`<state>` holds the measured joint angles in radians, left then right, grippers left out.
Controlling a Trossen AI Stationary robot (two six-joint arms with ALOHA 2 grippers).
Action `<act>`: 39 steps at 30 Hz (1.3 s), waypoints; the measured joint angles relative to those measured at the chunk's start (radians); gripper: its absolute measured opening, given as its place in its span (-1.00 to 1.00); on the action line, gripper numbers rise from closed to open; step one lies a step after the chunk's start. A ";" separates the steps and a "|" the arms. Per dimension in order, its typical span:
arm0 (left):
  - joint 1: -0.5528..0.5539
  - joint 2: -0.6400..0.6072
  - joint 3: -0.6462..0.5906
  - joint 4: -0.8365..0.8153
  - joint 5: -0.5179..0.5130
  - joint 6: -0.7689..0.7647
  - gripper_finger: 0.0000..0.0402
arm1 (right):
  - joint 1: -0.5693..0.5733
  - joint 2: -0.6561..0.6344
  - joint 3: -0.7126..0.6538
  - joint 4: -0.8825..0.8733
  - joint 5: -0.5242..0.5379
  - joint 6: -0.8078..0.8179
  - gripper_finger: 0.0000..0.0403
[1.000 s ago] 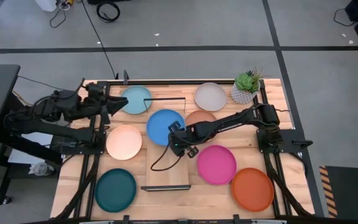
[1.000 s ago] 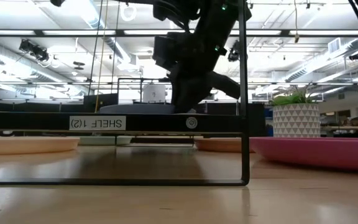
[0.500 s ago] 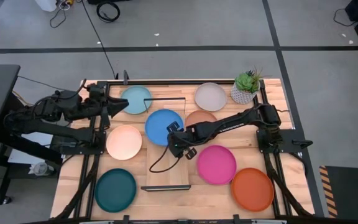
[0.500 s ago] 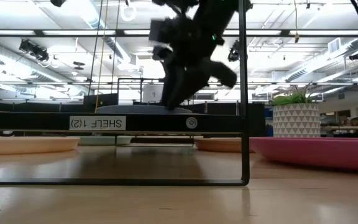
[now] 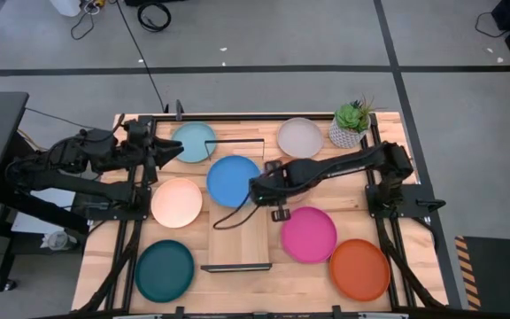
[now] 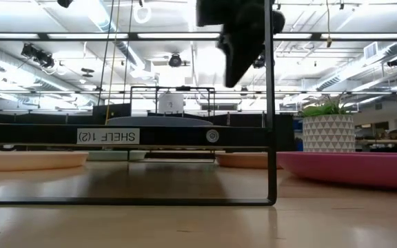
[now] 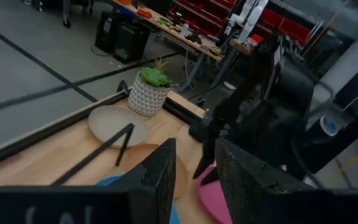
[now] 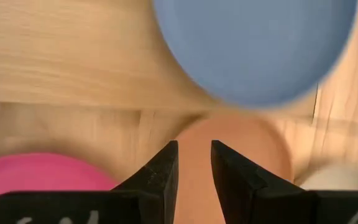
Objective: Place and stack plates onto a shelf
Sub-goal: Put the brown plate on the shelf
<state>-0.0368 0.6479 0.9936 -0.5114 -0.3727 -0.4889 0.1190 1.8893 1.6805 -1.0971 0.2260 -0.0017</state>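
Pale wooden bench [image 5: 388, 133] on a grey taped floor; the low view looks across into a workshop hall with strip lights.

The shelf [image 5: 242, 235] lies mid-bench, with the blue plate [image 5: 234, 181] resting on its far end. On the bench around it:
- light blue plate [image 5: 193, 142]
- grey-white plate [image 5: 300, 136]
- potted plant [image 5: 351, 123]
- peach plate [image 5: 177, 202]
- magenta plate [image 5: 308, 234]
- orange plate [image 5: 359, 268]
- dark teal plate [image 5: 165, 270]
- tan plate [image 8: 229, 155], mostly hidden under the right arm in the high view

Right gripper [image 5: 259, 189] hovers just beside the blue plate's edge, clear of it. Its jaws are narrowly parted and hold nothing.

Left gripper [image 5: 168, 151] waits by the light blue plate. Its jaws are slightly spread and empty.
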 joint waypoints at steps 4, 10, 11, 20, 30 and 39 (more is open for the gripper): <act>0.000 0.000 0.000 -0.003 -0.028 0.051 -0.40 | -0.006 -0.051 -0.040 -0.049 -0.022 0.120 -0.51; 0.000 0.000 0.000 -0.003 -0.033 0.056 -0.40 | 0.034 -0.174 -0.184 -0.056 -0.037 0.210 -0.53; 0.000 0.000 0.000 -0.003 -0.033 0.056 -0.40 | 0.046 -0.199 -0.222 -0.023 -0.037 0.217 -0.53; 0.000 0.000 0.000 -0.002 -0.034 0.056 -0.40 | 0.090 -0.316 -0.578 0.328 -0.039 0.238 -0.53; 0.000 0.000 0.000 -0.002 -0.056 0.055 -0.40 | 0.047 -0.305 -0.751 0.444 -0.006 0.133 -0.43; 0.000 0.001 0.000 -0.002 -0.079 0.054 -0.40 | -0.004 -0.305 -0.815 0.564 -0.007 -0.068 -0.40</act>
<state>-0.0367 0.6487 0.9936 -0.5134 -0.4515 -0.4346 0.1151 1.5841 0.8650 -0.5332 0.2188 -0.0694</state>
